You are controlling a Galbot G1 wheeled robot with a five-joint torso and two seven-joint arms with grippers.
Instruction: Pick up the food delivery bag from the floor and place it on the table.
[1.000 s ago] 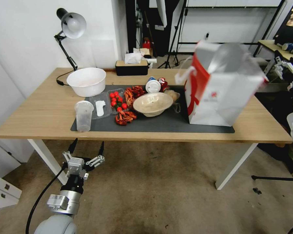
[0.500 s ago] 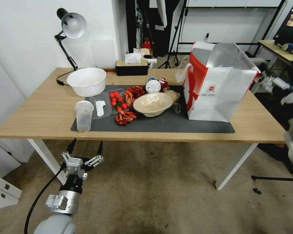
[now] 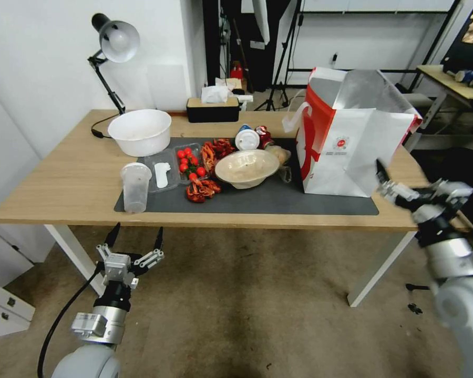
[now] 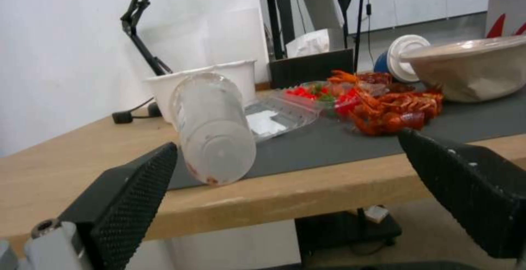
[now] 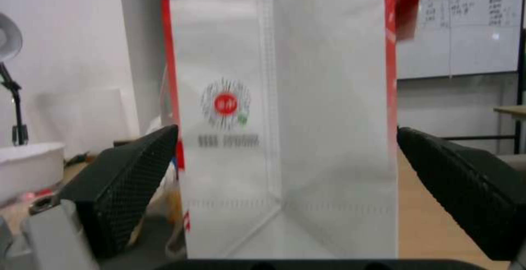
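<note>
Where mat (image 3: 278,202) ends, food delivery bag (image 3: 347,152) beside bowl (image 3: 247,168).

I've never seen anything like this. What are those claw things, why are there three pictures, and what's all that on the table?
It is a two-armed robot on wheels. One picture comes from a camera on its head, the other two from cameras on its wrists. Each arm ends in a pincer. The left pincer hangs open, empty, below the front edge of the table. The right pincer is open too, empty, near the table's right end. On the table stands the food delivery bag, upright, held by nothing. Beside it lie a beige bowl, red crayfish, cherry tomatoes, a clear cup, a white bowl and a desk lamp.
</note>
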